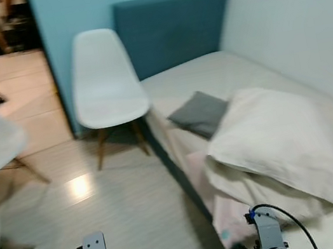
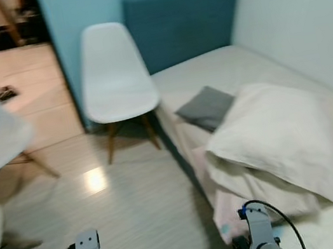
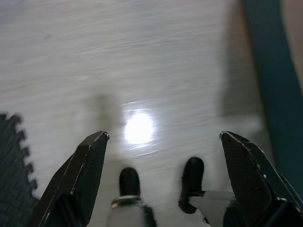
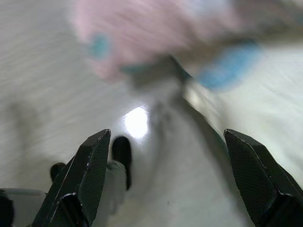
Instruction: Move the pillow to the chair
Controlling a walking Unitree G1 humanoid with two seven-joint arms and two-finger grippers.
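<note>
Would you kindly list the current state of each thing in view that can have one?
White pillow: lying on the bed, not yet moved.
Grey cushion: flat on the bed beside the pillow.
White chair: upright, seat bare.
Bed: unmade near the foot.
Left gripper: open, above the floor.
Right gripper: open, holding nothing.

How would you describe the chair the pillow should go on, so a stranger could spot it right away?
Find the bed with its blue headboard in the corner. The chair stands on the floor beside the headboard end, against the blue wall: a white moulded shell on wooden legs, its whole seat in view.
</note>
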